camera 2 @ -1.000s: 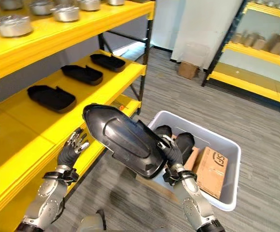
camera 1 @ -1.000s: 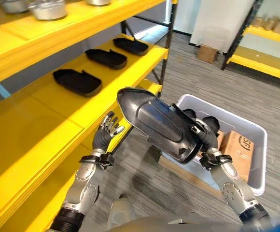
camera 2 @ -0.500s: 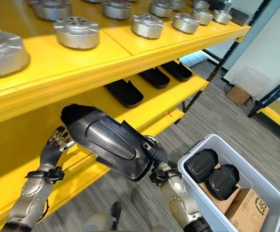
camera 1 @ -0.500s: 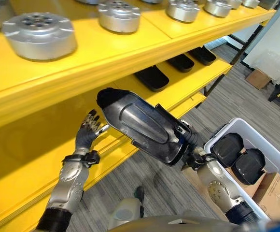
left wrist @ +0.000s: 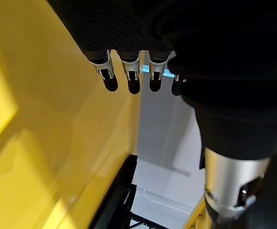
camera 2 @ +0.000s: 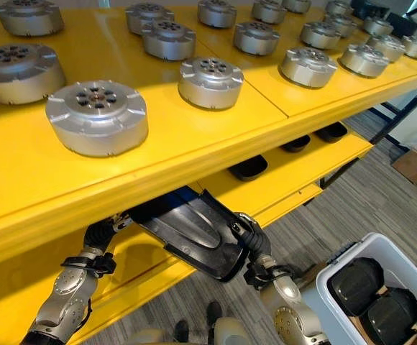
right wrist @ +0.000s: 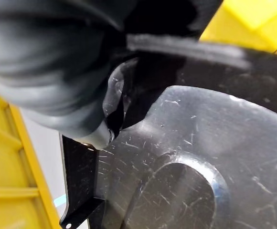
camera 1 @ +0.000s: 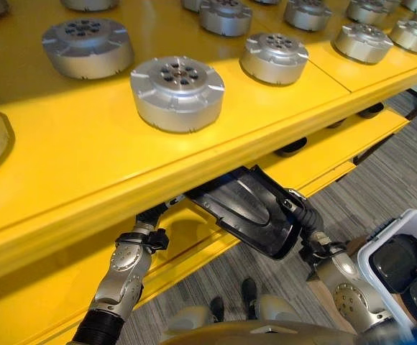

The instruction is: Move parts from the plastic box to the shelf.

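Nearest, the right hand (camera 2: 255, 248) is seen w/ fingers curled round the near rim of the black part (camera 1: 255, 212); the grip is confirmed in the right wrist view, where the scratched glossy shell (right wrist: 191, 157) sits right against the palm. The part is held tilted, near end lower, far end tucked in under the front lip of the upper yellow shelf (camera 1: 216, 154).

The left hand (left wrist: 129, 78) is reached into the gap beside the part's far end. In its own wrist view the fingers are shown straight, nothing held. Whether they touch the part's underside can't be told.

To the right & low, the plastic box (camera 2: 338, 269) is seen on the floor w/ more black parts (camera 2: 356, 282) left inside.

Further back, the lower shelf board (camera 2: 295, 169) already carries several black parts (camera 2: 248, 169) in a row. On the upper level, round silver metal parts (camera 2: 97, 115) are laid out in rows.

Step in hand, as judged: insertion of one part into the lower shelf level, approx. mid-way; not yet set down. Next move is judged to call for the part to be levelled, slid deeper clear of the upper lip, lowered flat onto the yellow board w/ support from the left, then the right grip released. Clearance under the lip looks tight, so a shallow angle is needed.
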You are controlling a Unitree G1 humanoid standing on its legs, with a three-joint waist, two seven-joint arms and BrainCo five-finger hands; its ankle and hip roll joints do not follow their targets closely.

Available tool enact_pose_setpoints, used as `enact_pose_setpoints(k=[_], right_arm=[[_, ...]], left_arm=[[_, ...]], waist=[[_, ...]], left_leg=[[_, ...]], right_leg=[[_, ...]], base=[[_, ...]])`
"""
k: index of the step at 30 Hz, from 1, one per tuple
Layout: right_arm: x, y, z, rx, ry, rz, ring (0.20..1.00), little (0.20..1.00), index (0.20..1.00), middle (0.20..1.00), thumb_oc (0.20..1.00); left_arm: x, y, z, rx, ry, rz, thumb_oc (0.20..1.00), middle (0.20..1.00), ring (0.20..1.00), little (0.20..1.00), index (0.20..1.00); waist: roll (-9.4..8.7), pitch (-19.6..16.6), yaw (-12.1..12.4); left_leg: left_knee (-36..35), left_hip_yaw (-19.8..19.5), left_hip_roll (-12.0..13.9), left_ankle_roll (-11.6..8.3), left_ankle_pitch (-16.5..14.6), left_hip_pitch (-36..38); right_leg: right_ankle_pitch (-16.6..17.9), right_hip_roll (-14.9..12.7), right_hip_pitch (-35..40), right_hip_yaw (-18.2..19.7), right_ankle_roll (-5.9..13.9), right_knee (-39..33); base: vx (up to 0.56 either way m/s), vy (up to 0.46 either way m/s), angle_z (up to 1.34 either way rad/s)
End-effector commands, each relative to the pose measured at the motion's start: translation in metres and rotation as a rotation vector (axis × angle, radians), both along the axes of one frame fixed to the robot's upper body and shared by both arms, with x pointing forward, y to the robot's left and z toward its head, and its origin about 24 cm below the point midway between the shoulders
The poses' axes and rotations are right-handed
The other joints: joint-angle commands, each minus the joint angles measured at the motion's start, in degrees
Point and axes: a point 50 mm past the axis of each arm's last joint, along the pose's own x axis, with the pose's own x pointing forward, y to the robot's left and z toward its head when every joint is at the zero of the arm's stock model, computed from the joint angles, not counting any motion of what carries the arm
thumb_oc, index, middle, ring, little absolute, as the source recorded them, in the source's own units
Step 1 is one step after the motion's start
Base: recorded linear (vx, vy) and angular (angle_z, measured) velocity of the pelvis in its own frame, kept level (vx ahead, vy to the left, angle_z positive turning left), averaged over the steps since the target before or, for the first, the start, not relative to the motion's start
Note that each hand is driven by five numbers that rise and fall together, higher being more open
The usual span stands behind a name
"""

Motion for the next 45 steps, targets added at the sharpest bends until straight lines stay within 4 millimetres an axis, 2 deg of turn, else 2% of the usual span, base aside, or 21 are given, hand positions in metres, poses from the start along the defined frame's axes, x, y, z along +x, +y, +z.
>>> enact_pose_setpoints(k=[1,5,7,8,9,10,12,14,15,16,18,19,20,21,24,29,38,41,43,44,45], right_arm=[[0.018,-0.006,0.030,0.019,-0.165,-0.032,0.200,0.200,0.200,0.200,0.200],[0.024,-0.005,0.034,-0.004,-0.186,-0.015,0.200,0.200,0.200,0.200,0.200],[0.028,-0.008,0.040,-0.021,-0.216,-0.025,0.200,0.200,0.200,0.200,0.200],[0.030,-0.010,0.042,-0.025,-0.224,-0.044,0.200,0.200,0.200,0.200,0.200],[0.031,-0.010,0.042,-0.025,-0.225,-0.044,0.200,0.200,0.200,0.200,0.200],[0.031,-0.008,0.042,-0.017,-0.224,-0.046,0.200,0.200,0.200,0.200,0.200],[0.031,-0.006,0.042,-0.009,-0.220,-0.051,0.200,0.200,0.200,0.200,0.200],[0.031,-0.005,0.041,-0.001,-0.210,-0.053,0.200,0.200,0.200,0.200,0.200],[0.031,-0.005,0.040,-0.002,-0.210,-0.052,0.200,0.200,0.200,0.200,0.200],[0.030,-0.004,0.039,0.000,-0.197,-0.057,0.200,0.200,0.200,0.200,0.200],[0.030,-0.004,0.039,0.000,-0.197,-0.057,0.200,0.200,0.200,0.200,0.200],[0.033,0.002,0.037,0.011,-0.191,-0.033,0.200,0.200,0.200,0.200,0.200],[0.033,0.002,0.037,0.011,-0.191,-0.032,0.200,0.200,0.200,0.200,0.200],[0.033,0.003,0.037,0.010,-0.192,-0.023,0.200,0.200,0.200,0.200,0.200],[0.031,0.006,0.035,0.028,-0.183,-0.020,0.200,0.200,0.200,0.200,0.200],[0.036,0.010,0.031,0.074,-0.147,-0.047,0.200,0.200,0.200,0.200,0.200],[0.062,0.016,0.046,0.061,-0.186,-0.101,0.200,0.200,0.200,0.200,0.200],[0.077,0.020,0.067,0.062,-0.256,-0.125,0.200,0.200,0.200,0.200,0.200],[0.090,0.027,0.088,0.071,-0.317,-0.138,0.200,0.200,0.200,0.200,0.200],[0.090,0.027,0.088,0.071,-0.317,-0.138,0.200,0.200,0.200,0.200,0.200],[0.095,0.034,0.099,0.094,-0.346,-0.143,0.200,0.200,0.200,0.200,0.200]], left_arm=[[-0.004,-0.006,0.021,0.002,-0.110,-0.049,1.000,1.000,1.000,1.000,1.000],[-0.008,-0.004,0.018,-0.027,-0.101,-0.029,1.000,1.000,1.000,1.000,1.000],[-0.004,-0.006,0.022,-0.048,-0.119,-0.023,1.000,1.000,1.000,1.000,1.000],[-0.001,-0.007,0.022,-0.062,-0.120,-0.021,1.000,1.000,1.000,1.000,1.000],[-0.001,-0.007,0.022,-0.062,-0.120,-0.021,1.000,1.000,1.000,1.000,1.000],[0.000,-0.006,0.023,-0.062,-0.123,-0.016,1.000,1.000,1.000,1.000,1.000],[0.000,-0.007,0.023,-0.061,-0.124,-0.013,1.000,1.000,1.000,1.000,1.000],[0.001,-0.008,0.021,-0.063,-0.116,-0.005,1.000,1.000,1.000,1.000,1.000],[0.000,-0.008,0.021,-0.063,-0.116,-0.005,1.000,1.000,1.000,1.000,1.000],[0.000,-0.008,0.019,-0.071,-0.108,0.006,1.000,1.000,1.000,1.000,1.000],[0.000,-0.008,0.019,-0.072,-0.108,0.006,1.000,1.000,1.000,1.000,1.000],[-0.002,-0.008,0.018,-0.091,-0.106,0.011,1.000,1.000,1.000,1.000,1.000],[-0.002,-0.008,0.018,-0.091,-0.105,0.011,1.000,1.000,1.000,1.000,1.000],[-0.001,-0.007,0.020,-0.088,-0.114,0.002,1.000,1.000,1.000,1.000,1.000],[0.000,-0.002,0.024,-0.042,-0.123,-0.013,1.000,1.000,1.000,1.000,1.000],[0.000,0.001,0.022,-0.023,-0.109,-0.005,1.000,1.000,1.000,1.000,1.000],[-0.001,0.002,0.021,-0.017,-0.084,-0.011,1.000,1.000,1.000,1.000,1.000],[0.005,-0.003,0.028,-0.029,-0.112,-0.029,1.000,1.000,1.000,1.000,1.000],[0.012,-0.008,0.037,-0.046,-0.153,-0.039,1.000,1.000,1.000,1.000,1.000],[0.012,-0.008,0.037,-0.046,-0.153,-0.039,1.000,1.000,1.000,1.000,1.000],[0.012,-0.010,0.040,-0.069,-0.162,-0.032,1.000,1.000,1.000,1.000,1.000]], waist=[[-2.60,-3.56,0.85],[-2.65,-4.21,2.01],[-2.39,-2.42,2.64],[-2.84,-1.66,1.96],[-2.77,-1.54,2.07],[-2.88,-1.42,1.89],[-2.49,-1.69,2.02],[-1.64,-2.19,1.89],[-1.58,-2.19,1.78],[-0.22,-2.39,1.81],[-0.21,-2.34,1.83],[1.68,-3.28,2.63],[1.65,-3.23,2.64],[2.24,-3.42,2.75],[1.47,-3.95,3.42],[0.29,-4.74,4.48],[-0.98,-4.64,6.67],[-0.60,-0.69,7.52],[1.11,3.36,7.39],[1.10,3.27,7.40],[2.25,4.43,7.19]], left_leg=[[-5.11,-6.79,4.03,-8.33,0.09,0.46],[-2.90,-8.29,4.71,-10.02,-0.15,-1.01],[3.92,-5.61,4.58,-12.16,0.20,-5.42],[5.46,0.35,8.49,-12.82,1.38,-7.54],[5.69,0.44,8.61,-12.86,1.16,-7.50],[4.95,3.00,11.94,-12.93,1.97,-7.49],[1.95,4.49,16.54,-13.49,3.90,-6.67],[-2.47,5.68,22.45,-14.84,9.37,-6.70],[-2.84,5.57,22.52,-14.94,9.59,-6.54],[-6.06,5.84,25.74,-16.16,13.70,-5.99],[-6.18,5.87,25.76,-16.18,13.76,-5.86],[-6.42,3.79,24.06,-16.73,10.04,-4.15],[-6.29,3.81,24.01,-16.69,9.91,-4.13],[-6.07,5.30,22.79,-16.45,8.55,-3.91],[-4.93,5.40,20.05,-15.64,6.52,-4.00],[-5.51,5.12,17.53,-14.69,5.18,-3.82],[-3.41,4.72,16.48,-14.28,3.58,-4.96],[4.41,3.63,16.51,-15.27,2.34,-10.93],[11.50,2.52,16.96,-15.93,1.15,-17.44],[11.58,2.52,16.96,-15.92,1.12,-17.57],[14.91,2.14,17.34,-15.83,0.02,-20.26]], right_leg=[[-4.07,-2.69,1.61,-1.52,5.09,2.53],[-4.30,-2.58,4.13,-2.85,3.64,-1.49],[-4.33,-3.42,5.05,-4.63,2.96,-2.34],[-4.52,-4.87,5.26,-6.53,2.80,-2.04],[-4.57,-4.76,5.33,-6.43,2.77,-1.98],[-4.88,-5.43,5.50,-7.19,2.79,-1.79],[-5.74,-6.14,6.30,-8.04,3.02,-1.52],[-6.64,-7.31,6.77,-10.10,3.69,-0.85],[-6.72,-7.23,6.80,-10.23,3.63,-0.79],[-7.59,-7.76,7.01,-11.20,4.05,0.17],[-7.60,-7.75,7.06,-11.19,4.04,0.18],[-7.80,-8.82,7.80,-10.71,4.99,0.86],[-7.83,-8.88,7.86,-10.68,5.03,0.87],[-7.91,-10.74,8.69,-11.43,5.70,1.91],[-7.26,-13.44,10.19,-12.17,6.60,2.17],[-5.87,-15.74,11.21,-13.74,8.27,1.23],[-6.34,-16.59,11.15,-14.30,9.10,2.10],[-8.20,-17.43,7.00,-14.24,8.71,8.21],[-10.20,-18.32,-0.53,-12.98,8.27,16.60],[-10.23,-18.33,-0.68,-12.95,8.27,16.68],[-11.73,-18.64,-4.76,-12.22,7.89,21.67]], base=[[0.07,-0.177,0.21],[0.04,-0.216,0.29],[-0.09,-0.086,0.47],[-0.08,-0.021,0.71],[-0.05,0.006,0.81],[0.02,0.019,0.69],[0.05,0.057,0.63],[0.05,0.090,0.92],[0.10,0.141,0.74],[0.07,0.100,0.73],[0.10,0.140,0.35],[0.14,0.178,-0.03],[0.22,0.346,-0.20],[0.14,0.283,-0.03],[0.12,0.222,0.01],[0.08,0.148,0.21],[0.02,0.020,0.10],[-0.21,-0.040,0.03],[-0.35,0.006,0.09],[-0.32,0.040,0.06],[-0.18,0.026,0.15]])
